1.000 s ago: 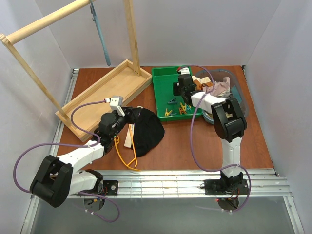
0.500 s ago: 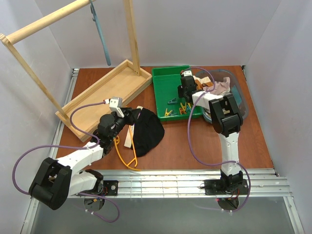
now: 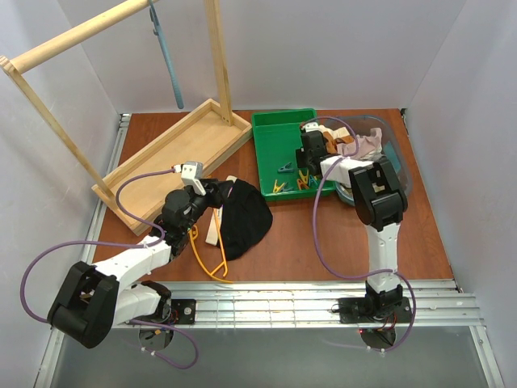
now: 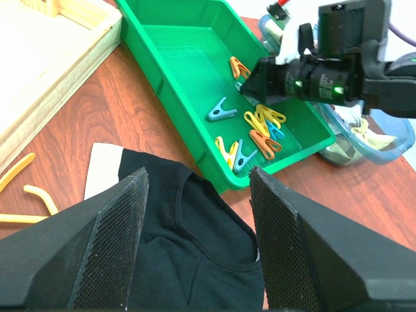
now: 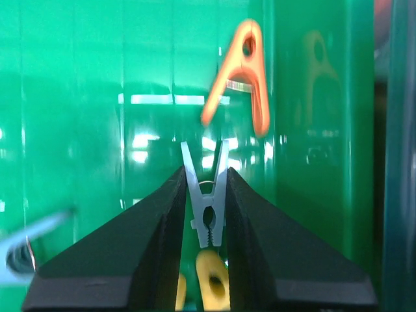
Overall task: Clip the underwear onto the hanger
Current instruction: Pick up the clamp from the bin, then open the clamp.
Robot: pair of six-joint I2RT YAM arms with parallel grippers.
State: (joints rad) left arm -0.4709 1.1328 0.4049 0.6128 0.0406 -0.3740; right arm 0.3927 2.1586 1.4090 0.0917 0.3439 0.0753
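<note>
The black underwear [image 3: 246,217] with its cream waistband lies on the table by the thin yellow-orange hanger [image 3: 203,260], which lies flat. My left gripper [image 3: 212,194] hovers open just over the underwear [image 4: 188,253], nothing between its fingers [image 4: 123,221]; bits of the hanger [image 4: 39,192] show to the left. Inside the green tray [image 3: 266,121], my right gripper [image 3: 312,150] is shut on a pale blue clothespin [image 5: 207,208]. The peg lies flat between the pads, legs pointing away. My right gripper [image 5: 204,170] is low over the tray floor.
An orange peg [image 5: 242,65] lies just beyond the held one, and several yellow, orange and blue pegs [image 3: 292,181] lie at the tray's near end. A clear tub of clothes [image 3: 373,147] stands right of the tray. The wooden rack [image 3: 174,153] carries a grey-blue hanger [image 3: 167,56].
My right gripper has narrowed from open to shut on the pale blue clothespin and shifted slightly right in the tray. The left arm has barely moved.
</note>
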